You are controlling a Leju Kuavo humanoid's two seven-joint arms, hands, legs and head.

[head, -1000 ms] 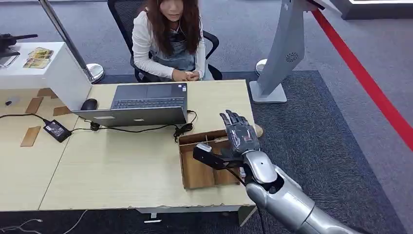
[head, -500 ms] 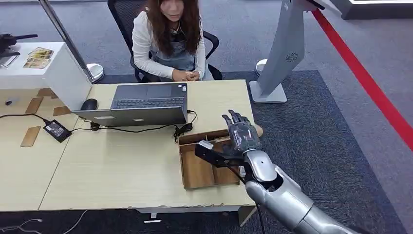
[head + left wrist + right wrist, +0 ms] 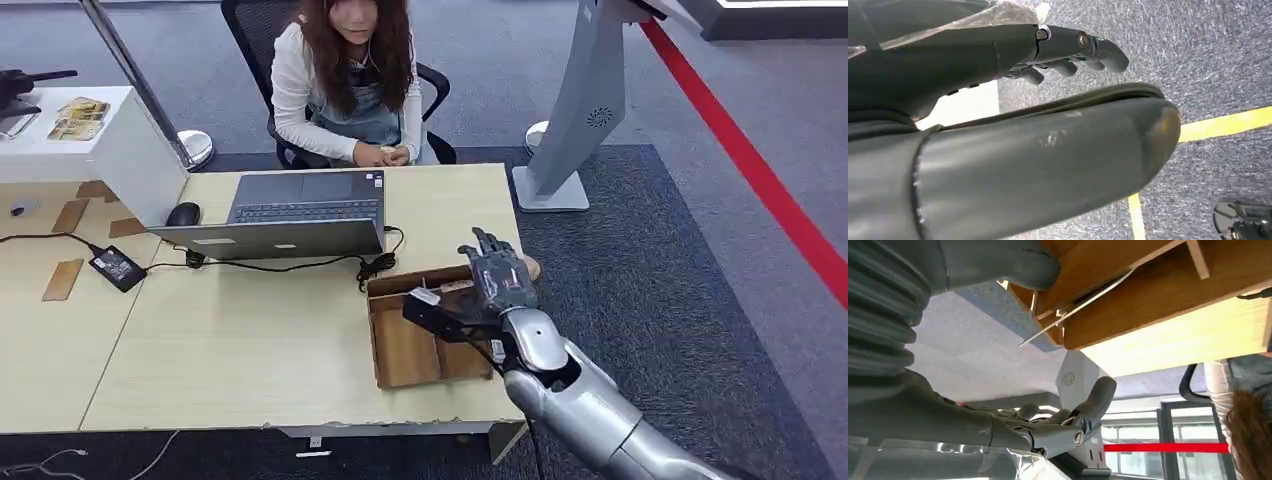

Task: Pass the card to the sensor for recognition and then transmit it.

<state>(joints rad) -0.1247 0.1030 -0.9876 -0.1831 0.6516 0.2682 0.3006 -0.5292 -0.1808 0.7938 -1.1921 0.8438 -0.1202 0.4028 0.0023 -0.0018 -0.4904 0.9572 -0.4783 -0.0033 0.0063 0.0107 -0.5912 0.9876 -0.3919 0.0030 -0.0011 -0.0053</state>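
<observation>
Over the far right compartment of the wooden tray [image 3: 386, 352], the right hand [image 3: 495, 280] hovers with fingers partly curled, holding nothing. One card [image 3: 1075, 307], thin and pale, leans tilted against the tray's wall, seen from the right wrist. To pick it well, I judge the hand should lower slowly, slip a fingertip behind the card's raised edge and pinch with the thumb, not press it flat. Count: one tray, one card seen, one laptop [image 3: 290, 212], one mouse [image 3: 183, 214]. The left hand [image 3: 1068, 50] hangs above carpet, fingers extended, empty.

Even, bright indoor light falls across the bench [image 3: 250, 340], shadows soft; close to the wrist cameras, the left hand [image 3: 1013, 150] blurs.
</observation>
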